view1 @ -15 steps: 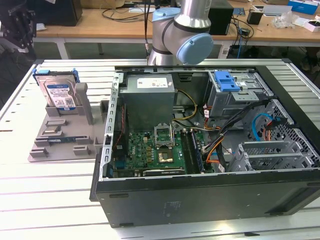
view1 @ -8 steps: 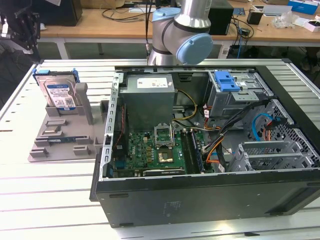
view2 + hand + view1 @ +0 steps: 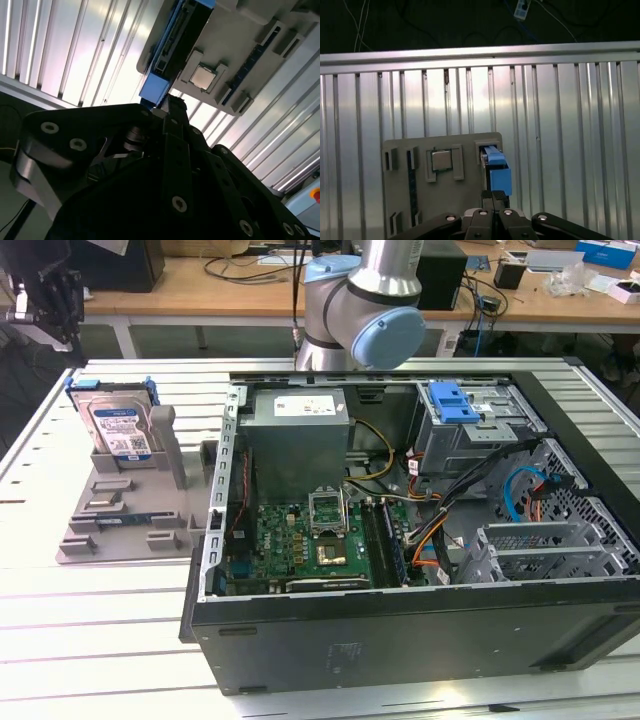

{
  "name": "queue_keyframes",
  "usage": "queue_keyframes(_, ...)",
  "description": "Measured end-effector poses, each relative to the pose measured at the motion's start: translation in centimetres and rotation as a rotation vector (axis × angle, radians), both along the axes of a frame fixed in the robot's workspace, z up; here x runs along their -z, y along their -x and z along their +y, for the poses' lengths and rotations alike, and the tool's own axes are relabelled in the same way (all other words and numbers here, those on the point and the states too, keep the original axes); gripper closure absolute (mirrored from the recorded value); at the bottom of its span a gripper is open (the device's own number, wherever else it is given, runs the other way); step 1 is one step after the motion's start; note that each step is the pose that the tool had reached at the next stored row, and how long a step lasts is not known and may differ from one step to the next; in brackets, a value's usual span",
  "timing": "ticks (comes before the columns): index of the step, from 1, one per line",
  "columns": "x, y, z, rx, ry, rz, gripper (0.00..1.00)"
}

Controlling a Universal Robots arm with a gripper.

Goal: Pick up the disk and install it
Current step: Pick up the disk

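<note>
End effector (image 3: 495, 195), seemingly closed and empty, hovers just beside the disk (image 3: 495, 169) standing in the grey holder (image 3: 120, 505), nine o'clock of the computer case (image 3: 400, 632)

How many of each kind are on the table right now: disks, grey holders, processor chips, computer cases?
disk: 1
grey holder: 1
processor chip: 1
computer case: 1
Total: 4
</note>
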State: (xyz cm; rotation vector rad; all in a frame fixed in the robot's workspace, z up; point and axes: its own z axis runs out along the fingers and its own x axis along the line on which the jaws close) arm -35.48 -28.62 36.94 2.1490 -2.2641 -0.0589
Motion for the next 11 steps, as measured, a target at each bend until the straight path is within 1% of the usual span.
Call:
queue_keyframes(1,0.11,-0.05,0.11,0.0,0.0,0.0,0.89)
queue_keyframes(9,0.11,-0.06,0.11,0.0,0.0007,0.0001,0.89)
queue_keyframes(11,0.11,-0.06,0.11,0.0,0.0008,0.0001,0.77)
